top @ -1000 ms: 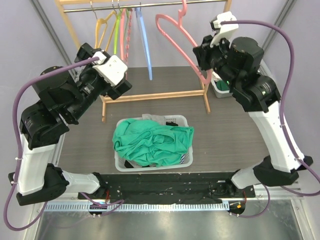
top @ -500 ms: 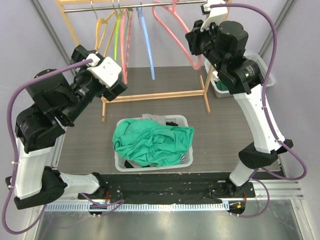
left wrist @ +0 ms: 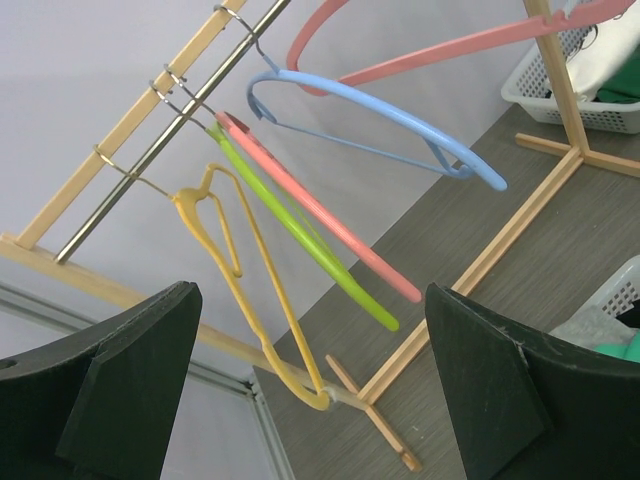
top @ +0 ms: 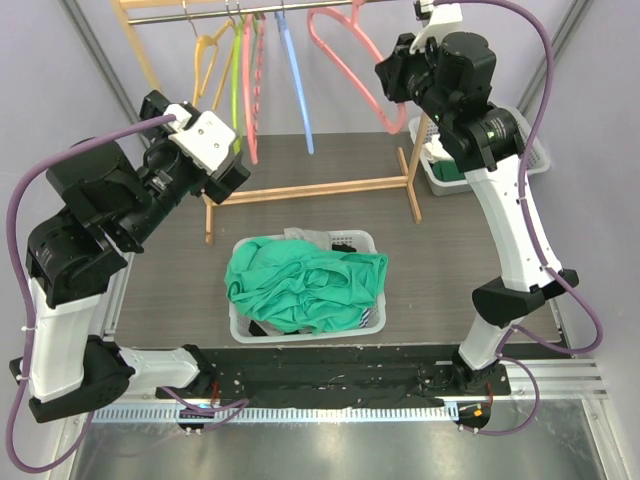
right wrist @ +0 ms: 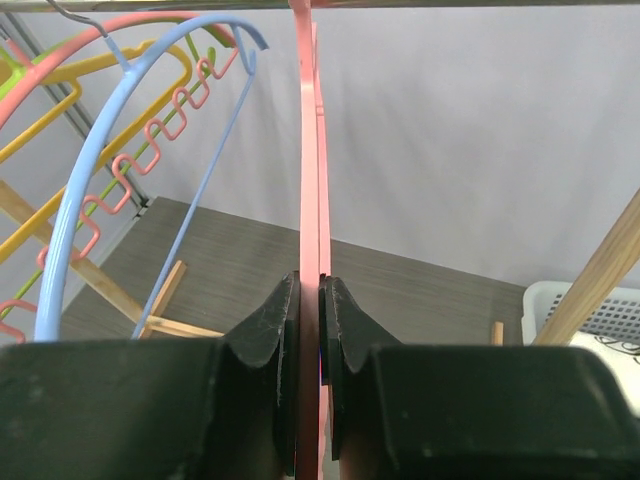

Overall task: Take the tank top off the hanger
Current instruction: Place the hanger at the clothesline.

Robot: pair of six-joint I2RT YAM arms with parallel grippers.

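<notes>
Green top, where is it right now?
In the top view, the green top lies bunched up in the white basket in the middle of the table, on the near side of the wooden rack.

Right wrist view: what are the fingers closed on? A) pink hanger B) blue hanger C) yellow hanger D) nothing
A: the right gripper has its fingers pressed shut on the pink hanger, which runs straight up between them, while the blue hanger hangs free to one side.
</notes>
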